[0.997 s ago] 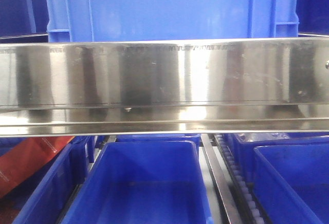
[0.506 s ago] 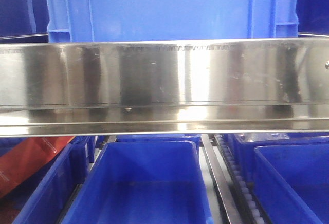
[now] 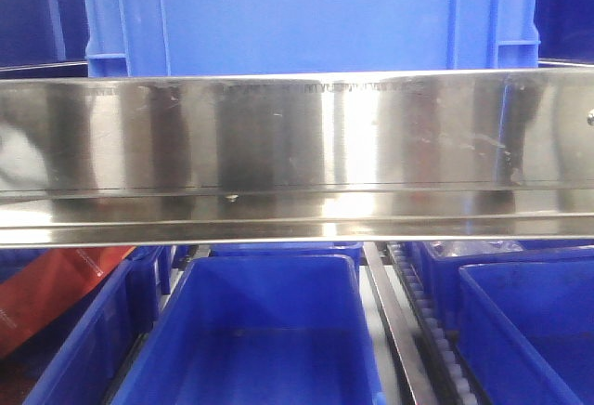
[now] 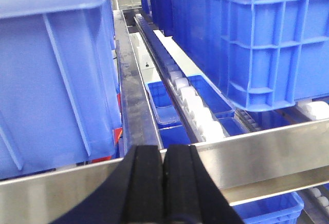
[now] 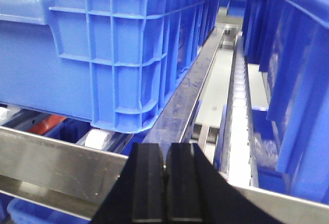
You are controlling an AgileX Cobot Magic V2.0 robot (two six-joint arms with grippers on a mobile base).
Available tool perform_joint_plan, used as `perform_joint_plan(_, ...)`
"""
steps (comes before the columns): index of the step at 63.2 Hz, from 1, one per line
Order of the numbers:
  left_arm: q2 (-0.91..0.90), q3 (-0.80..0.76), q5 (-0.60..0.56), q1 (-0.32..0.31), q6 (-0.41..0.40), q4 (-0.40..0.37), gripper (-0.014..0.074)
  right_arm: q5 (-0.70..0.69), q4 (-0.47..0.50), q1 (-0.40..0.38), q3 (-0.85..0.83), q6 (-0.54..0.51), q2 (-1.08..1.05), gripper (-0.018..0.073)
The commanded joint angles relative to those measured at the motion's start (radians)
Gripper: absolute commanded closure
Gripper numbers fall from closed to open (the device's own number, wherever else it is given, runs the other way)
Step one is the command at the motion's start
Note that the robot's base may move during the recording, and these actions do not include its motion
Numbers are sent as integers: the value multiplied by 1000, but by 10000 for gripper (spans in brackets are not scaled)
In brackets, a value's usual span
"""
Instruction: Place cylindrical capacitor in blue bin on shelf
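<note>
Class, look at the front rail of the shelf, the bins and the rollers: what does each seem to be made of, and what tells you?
Front rail: probably stainless steel, brushed and shiny, with streaky reflections and fine scratches.
Blue bins: moulded plastic, matt to semi-gloss, with ribbed walls.
Rollers: likely white plastic, smooth; too small to be sure.

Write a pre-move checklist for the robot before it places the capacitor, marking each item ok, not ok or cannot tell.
1. Left end effector holds the capacitor: not ok, fingers pressed together, nothing between.
2. Right end effector holds it: not ok, shut empty.
3. Cylindrical capacitor located: cannot tell, none visible.
4. Open blue plastic bin available below the shiny stainless-steel rail: ok.
5. Bin bottom free: ok, where visible.
</note>
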Motion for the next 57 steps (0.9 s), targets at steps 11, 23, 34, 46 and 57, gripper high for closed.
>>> perform_joint_plan(11, -13, 6, -26, 4, -9, -2, 708, -87, -5, -8, 47, -5, -48, 718)
perform_joint_plan(23, -12, 6, -26, 4, -9, 0, 708, -98, -5, -8, 47, -5, -48, 718)
perform_joint_plan(34, -12, 6, -26, 4, -9, 0, 708, -98, -5, -8, 47, -5, -48, 722)
perform_joint_plan(46, -12, 6, -26, 4, -9, 0, 708, -98, -5, -8, 47, -5, -48, 722)
perform_joint_plan(57, -13, 7, -27, 13, -9, 1, 708, -98, -5, -8, 47, -5, -48, 722)
